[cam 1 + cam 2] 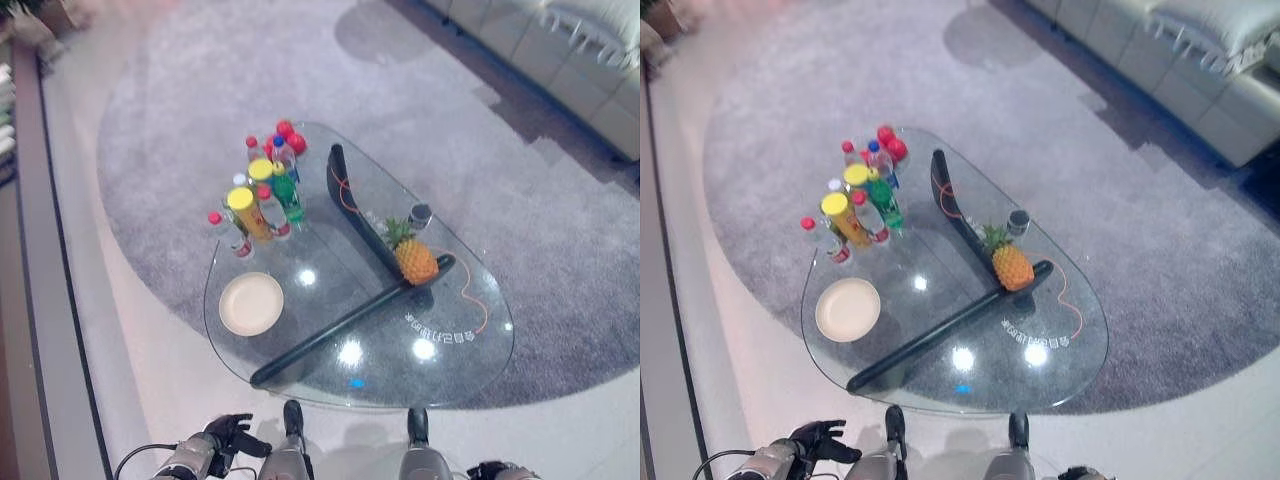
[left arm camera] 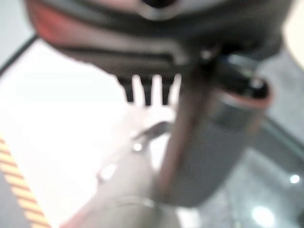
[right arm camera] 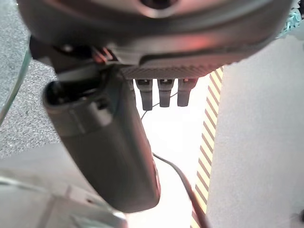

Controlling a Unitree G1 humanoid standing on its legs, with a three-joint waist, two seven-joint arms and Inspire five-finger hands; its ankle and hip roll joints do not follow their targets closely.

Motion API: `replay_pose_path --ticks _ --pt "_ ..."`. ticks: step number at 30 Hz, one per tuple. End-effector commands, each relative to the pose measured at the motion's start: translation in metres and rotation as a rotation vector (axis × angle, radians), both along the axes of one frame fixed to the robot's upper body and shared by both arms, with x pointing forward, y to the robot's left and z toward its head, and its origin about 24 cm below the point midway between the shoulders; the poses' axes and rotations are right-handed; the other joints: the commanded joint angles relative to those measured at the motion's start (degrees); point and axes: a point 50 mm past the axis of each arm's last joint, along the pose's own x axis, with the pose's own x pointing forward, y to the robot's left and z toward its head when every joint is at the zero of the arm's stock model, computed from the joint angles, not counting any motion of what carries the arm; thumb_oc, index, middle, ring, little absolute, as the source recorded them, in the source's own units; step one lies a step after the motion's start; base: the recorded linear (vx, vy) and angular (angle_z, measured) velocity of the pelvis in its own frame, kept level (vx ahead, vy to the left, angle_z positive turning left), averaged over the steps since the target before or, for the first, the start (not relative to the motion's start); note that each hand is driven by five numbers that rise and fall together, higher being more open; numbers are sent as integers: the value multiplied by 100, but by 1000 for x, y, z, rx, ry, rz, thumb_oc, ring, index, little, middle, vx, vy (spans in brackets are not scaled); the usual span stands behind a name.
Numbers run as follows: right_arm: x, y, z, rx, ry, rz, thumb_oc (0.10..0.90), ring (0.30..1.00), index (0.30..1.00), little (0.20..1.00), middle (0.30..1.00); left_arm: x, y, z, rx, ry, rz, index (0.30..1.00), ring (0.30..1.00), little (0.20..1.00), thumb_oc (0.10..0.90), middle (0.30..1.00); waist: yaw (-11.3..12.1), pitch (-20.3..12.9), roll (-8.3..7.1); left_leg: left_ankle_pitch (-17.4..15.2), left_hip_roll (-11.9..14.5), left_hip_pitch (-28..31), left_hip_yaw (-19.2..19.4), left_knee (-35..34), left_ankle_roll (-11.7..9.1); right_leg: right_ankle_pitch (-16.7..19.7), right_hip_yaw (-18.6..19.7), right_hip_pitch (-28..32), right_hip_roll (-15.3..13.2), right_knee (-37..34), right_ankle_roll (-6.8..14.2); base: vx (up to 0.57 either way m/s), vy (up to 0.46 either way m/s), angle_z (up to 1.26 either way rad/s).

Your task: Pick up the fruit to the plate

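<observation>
Although the task called for fruit on the plate [image 1: 251, 303], nothing of it had been done at this moment: the cream plate lay bare on the glass tabletop [image 1: 440, 365], near its left edge. The pineapple [image 1: 414, 258] stood upright well apart from the plate, over on the right half of the glass, where the two dark curved supports [image 1: 345, 325] under it met. A small dark-capped jar [image 1: 421, 215] stood just behind the pineapple. At the far left of the tabletop a cluster of bottles [image 1: 262, 200] with red, yellow and green tops stood together, and a few small red fruits [image 1: 291, 135] lay at the far side of that cluster. Both hands hung low, short of the near rim of the glass and touching nothing. The left hand [image 1: 228, 434] showed at the lower left with its fingers loosely bent and holding nothing; the right hand [image 3: 123, 142], seen from its own wrist, had its fingers [image 3: 161, 92] straight in a row and its thumb free, above bare floor. My judgement was that the whole job remained: reach, grasp, carry, and set down on the plate.
</observation>
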Motion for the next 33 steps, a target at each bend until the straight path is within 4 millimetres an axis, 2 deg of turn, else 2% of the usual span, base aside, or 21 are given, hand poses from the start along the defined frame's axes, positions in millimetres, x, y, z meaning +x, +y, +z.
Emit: replay_pose_path --ticks 1,5,9,10,13,17,25,33 --pt "10 -29 15 -90 -63 -81 800 900 900 900 900 13 3 6 -34 -48 47 900 900 900 800 900 168 260 -113 -102 252 -181 -264 -12 -201 694 -92 -607 -315 -11 57 -120 -9 4" --pt "40 -33 30 -133 -274 -142 800 900 900 900 900 42 5 24 -121 -190 160 900 900 900 800 900 181 548 -147 -90 185 -395 -361 -12 -166 690 -59 -826 -288 102 12 -103 4 5" --pt "70 -38 50 -174 -495 -215 800 900 900 900 900 70 13 46 -216 -356 313 900 900 900 800 900 208 923 -189 -35 164 -807 -420 135 -145 543 22 -1417 -311 614 -18 -160 -12 0" --pt "81 -37 58 -181 -567 -234 800 900 900 900 900 80 18 55 -233 -409 355 900 900 900 800 900 197 1060 -219 -95 170 -1111 -464 451 -158 481 52 -1684 -326 861 -27 -189 -56 -5" --pt "98 -35 70 -179 -666 -272 800 900 900 900 900 94 23 70 -234 -494 395 900 900 900 800 900 173 1210 -264 -188 140 -1617 -554 908 -159 408 136 -2143 -348 1224 -26 -150 -61 1" --pt "118 -32 86 -165 -784 -308 800 900 900 900 900 114 25 91 -236 -599 441 900 900 900 800 900 150 1233 -291 -282 48 -2399 -703 1503 -150 323 237 -2875 -311 1712 -33 -109 -53 4" --pt "143 -31 111 -163 -915 -324 800 900 900 900 900 128 20 106 -214 -686 452 900 900 900 800 900 138 1233 -255 -491 -62 -3241 -906 2242 -86 205 394 -3715 -221 2300 -95 -45 -29 8" --pt "150 -32 119 -156 -951 -318 800 900 900 900 900 129 26 110 -175 -691 458 900 900 900 800 900 180 1233 -260 -603 -31 -3557 -995 2524 -49 60 417 -4056 -154 2642 -136 5 -23 3"
